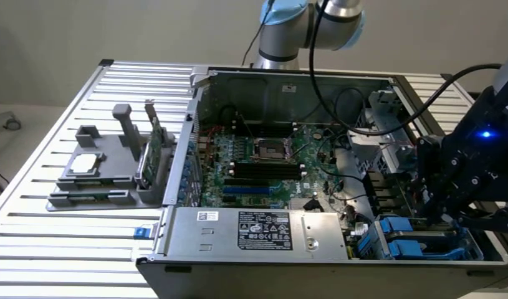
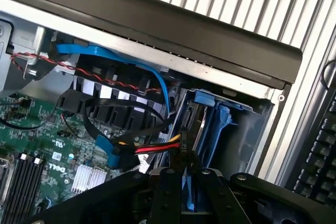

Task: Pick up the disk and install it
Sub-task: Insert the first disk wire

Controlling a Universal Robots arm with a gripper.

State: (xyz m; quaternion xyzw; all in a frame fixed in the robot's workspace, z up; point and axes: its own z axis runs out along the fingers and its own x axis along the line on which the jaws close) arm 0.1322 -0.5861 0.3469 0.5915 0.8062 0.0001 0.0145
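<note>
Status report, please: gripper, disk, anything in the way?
Gripper shut on disk, by its blue rail. Disk at the drive bay. Red-yellow cable close beside it.

site: lab | cues: slatted metal bench, opened computer case, robot arm

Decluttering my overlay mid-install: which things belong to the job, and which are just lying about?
Job: gripper, disk with blue rails, drive bay, computer case.
Lying about: grey holder, square chip, green circuit card, keyboard.
</note>
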